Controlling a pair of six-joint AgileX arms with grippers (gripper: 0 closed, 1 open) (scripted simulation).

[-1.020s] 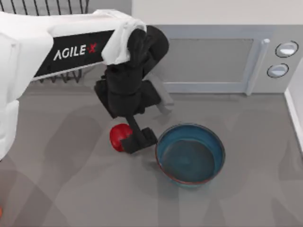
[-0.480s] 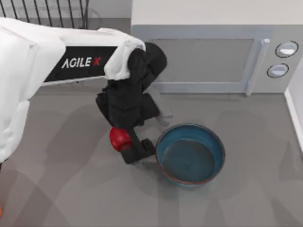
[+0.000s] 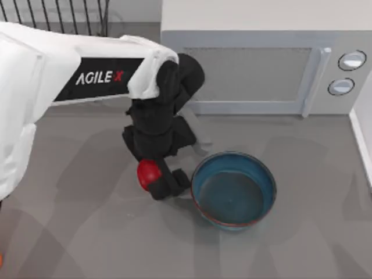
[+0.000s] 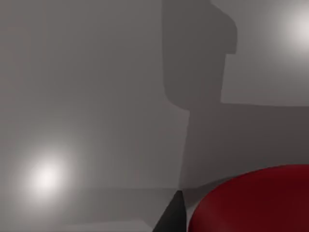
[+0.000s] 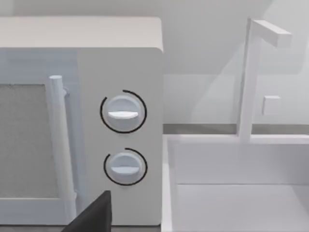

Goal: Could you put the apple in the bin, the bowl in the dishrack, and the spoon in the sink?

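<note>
Fingers (image 3: 168, 185) of left gripper (image 3: 158, 180) appear closed around apple (image 3: 148, 174), though wrist body masks the contact. Microwave (image 3: 256, 70) spans rear of table (image 3: 70, 232); dishrack (image 3: 58, 11) at far left; bowl (image 3: 233, 187) just right of apple, near dark finger. Lift straight up, steer clear of bowl rim, keep squeeze steady on glossy round fruit. Bin and spoon unseen. Right gripper (image 5: 91, 215) parked facing microwave knobs and sink (image 5: 241, 193); finger state unclear.
</note>
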